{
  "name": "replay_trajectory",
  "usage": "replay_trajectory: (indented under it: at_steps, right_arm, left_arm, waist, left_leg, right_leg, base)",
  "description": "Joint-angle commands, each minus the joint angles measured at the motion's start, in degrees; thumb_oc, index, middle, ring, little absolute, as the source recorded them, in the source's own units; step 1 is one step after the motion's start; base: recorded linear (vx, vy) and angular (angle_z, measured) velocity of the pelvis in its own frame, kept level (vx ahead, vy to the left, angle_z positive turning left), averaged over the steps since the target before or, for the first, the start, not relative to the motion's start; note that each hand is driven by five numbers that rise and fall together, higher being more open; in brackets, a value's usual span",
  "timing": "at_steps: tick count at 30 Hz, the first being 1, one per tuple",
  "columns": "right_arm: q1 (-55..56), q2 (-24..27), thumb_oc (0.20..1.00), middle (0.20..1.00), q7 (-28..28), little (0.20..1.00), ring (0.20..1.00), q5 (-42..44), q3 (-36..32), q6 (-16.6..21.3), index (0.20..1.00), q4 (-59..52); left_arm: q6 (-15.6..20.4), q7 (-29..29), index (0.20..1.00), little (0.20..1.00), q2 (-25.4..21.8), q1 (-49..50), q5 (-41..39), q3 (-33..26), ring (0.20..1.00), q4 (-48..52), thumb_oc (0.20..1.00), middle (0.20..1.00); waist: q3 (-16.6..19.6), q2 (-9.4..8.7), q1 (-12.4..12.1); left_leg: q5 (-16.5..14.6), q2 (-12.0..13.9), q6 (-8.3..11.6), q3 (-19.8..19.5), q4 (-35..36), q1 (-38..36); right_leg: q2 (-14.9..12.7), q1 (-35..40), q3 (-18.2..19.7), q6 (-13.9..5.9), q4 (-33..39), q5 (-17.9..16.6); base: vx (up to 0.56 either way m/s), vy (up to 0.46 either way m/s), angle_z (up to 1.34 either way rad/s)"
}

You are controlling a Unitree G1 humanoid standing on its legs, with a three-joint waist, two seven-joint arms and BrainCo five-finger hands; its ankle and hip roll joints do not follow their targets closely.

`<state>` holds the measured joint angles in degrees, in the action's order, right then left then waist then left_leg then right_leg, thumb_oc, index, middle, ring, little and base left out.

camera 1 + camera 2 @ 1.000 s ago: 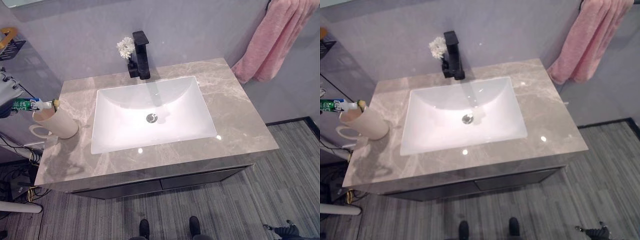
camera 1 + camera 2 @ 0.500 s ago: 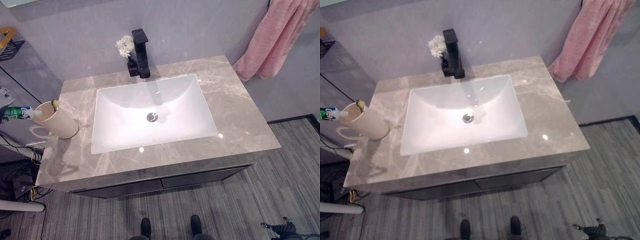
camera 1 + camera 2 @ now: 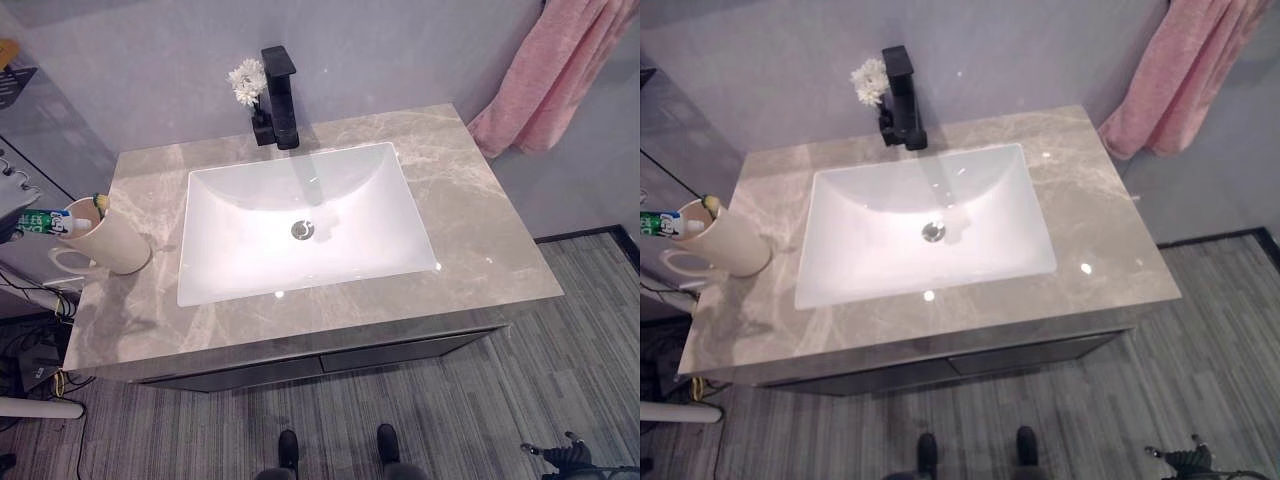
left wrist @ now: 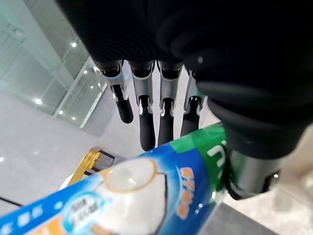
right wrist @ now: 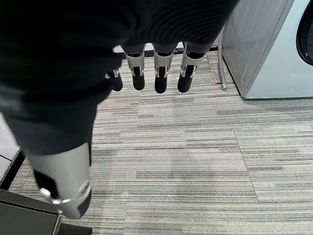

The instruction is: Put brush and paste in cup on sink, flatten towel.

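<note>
One tube of paste [image 3: 45,222] lay at the cup [image 3: 112,238] rim, pinched by left hand [image 4: 161,105]. Best tipped upright, then released inside. Right hand [image 5: 146,73] hung slack, holding nothing.

A black faucet [image 3: 279,98] is seen at the back edge of the marble tabletop [image 3: 480,240], with small white flowers [image 3: 245,81] just beside it. Grey striped floor [image 5: 195,161] is seen below, with a white appliance [image 5: 274,49] near a wall.
</note>
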<state>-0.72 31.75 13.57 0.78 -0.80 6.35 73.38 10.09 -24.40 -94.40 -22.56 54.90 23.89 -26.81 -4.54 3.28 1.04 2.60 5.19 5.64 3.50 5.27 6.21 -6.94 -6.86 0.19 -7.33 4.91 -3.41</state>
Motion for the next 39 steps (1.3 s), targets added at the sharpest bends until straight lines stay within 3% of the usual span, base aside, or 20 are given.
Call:
replay_trajectory:
  at_steps: [1, 21, 39]
  right_arm:
    - [0.4, 3.0, 1.000, 1.000, 0.6, 1.000, 1.000, -1.4, 1.4, 1.0, 1.000, 0.2]
    - [0.0, 4.5, 1.000, 1.000, 1.0, 1.000, 1.000, -2.2, 1.2, 1.2, 1.000, -0.5]
    - [-1.2, 5.7, 1.000, 1.000, 0.5, 1.000, 1.000, -2.4, 3.6, 1.3, 1.000, 0.0]
  left_arm:
    - [-1.6, -0.4, 0.200, 0.200, -6.1, -6.6, 0.5, -3.2, 0.200, -4.3, 0.200, 0.200]
    - [0.0, -0.7, 0.200, 0.200, -6.7, -14.4, 2.4, 6.5, 0.200, -0.8, 0.200, 0.200]
    - [2.4, 1.1, 0.200, 0.200, -11.4, -21.0, 4.1, 12.4, 0.200, 4.6, 0.200, 0.200]
  waist:
    - [1.3, 0.29, 1.3]
    - [0.6, 2.81, 1.3]
    - [-0.1, 4.35, 2.9]
  left_leg:
    - [-1.4, 0.9, 0.73, -0.5, -0.3, -1.9]
    - [-1.3, 0.7, 1.06, -0.5, -0.3, -1.1]
    - [-1.6, 0.7, 1.00, -0.6, -0.3, -1.6]
  right_leg:
    - [-6.6, -1.3, -2.6, -5.84, 0.1, -3.2]
    - [-6.5, -2.3, -2.0, -5.80, 0.1, -3.1]
    - [-6.6, -1.5, -2.6, -5.81, 0.1, -2.8]
  base:
    - [0.00, 0.000, 0.00]
    - [0.00, 0.000, 0.00]
    - [0.00, 0.000, 0.00]
